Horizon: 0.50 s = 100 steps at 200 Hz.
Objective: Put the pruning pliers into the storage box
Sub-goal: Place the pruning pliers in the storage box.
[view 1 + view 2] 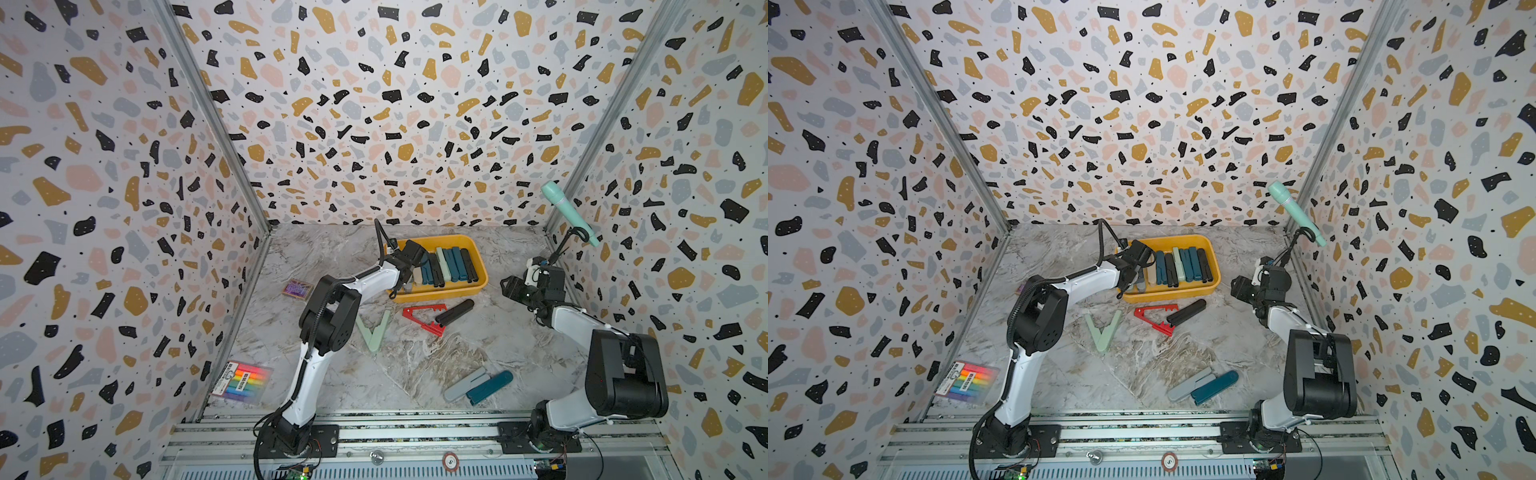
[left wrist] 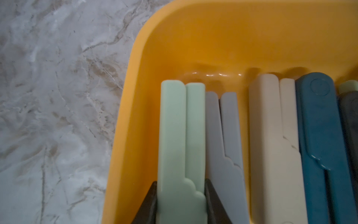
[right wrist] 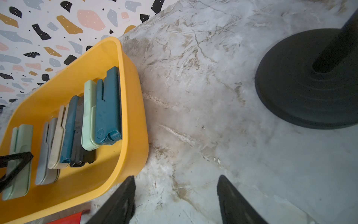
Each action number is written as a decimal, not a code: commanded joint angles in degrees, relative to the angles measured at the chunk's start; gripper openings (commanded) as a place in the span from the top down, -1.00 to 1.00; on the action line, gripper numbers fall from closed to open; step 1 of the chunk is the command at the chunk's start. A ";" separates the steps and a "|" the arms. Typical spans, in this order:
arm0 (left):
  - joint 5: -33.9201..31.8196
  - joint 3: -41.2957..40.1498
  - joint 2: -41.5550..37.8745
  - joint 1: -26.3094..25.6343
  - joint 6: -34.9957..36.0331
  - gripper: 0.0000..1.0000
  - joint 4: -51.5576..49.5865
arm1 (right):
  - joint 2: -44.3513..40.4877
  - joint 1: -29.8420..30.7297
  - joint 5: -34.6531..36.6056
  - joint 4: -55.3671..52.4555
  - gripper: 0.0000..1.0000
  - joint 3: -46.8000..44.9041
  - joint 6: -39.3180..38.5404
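The yellow storage box stands at the back middle of the marble table. Several closed pruning pliers lie side by side in it. My left gripper is at the box's left end, shut on a mint plier that is down inside the box beside a grey one. On the table lie an open mint plier, an open red one, and closed black, grey and dark teal ones. My right gripper hangs open and empty to the right of the box.
A mint-green microphone leans on a stand whose black base sits at the back right, close to my right arm. A marker pack lies front left and a small purple card box lies left of the left arm. Patterned walls enclose three sides.
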 commanded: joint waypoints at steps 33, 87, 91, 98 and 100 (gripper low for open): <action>-3.41 4.11 2.76 0.18 -0.93 1.00 -1.39 | -0.76 -0.24 -0.91 0.11 -0.38 1.98 -0.34; 0.18 6.39 5.58 0.79 0.52 1.00 -0.48 | -0.07 -0.71 -1.67 -0.94 -0.38 2.72 -0.64; 0.50 6.52 5.82 0.81 0.68 1.00 -0.48 | -0.06 -0.68 -1.74 -1.07 -0.38 2.76 -0.64; 1.07 6.71 5.94 0.94 1.10 1.00 -0.08 | -0.02 -0.72 -1.84 -1.05 -0.38 2.87 -0.59; 1.17 6.69 5.96 0.96 1.36 1.00 0.06 | 0.10 -0.69 -1.85 -1.10 -0.38 2.87 -0.59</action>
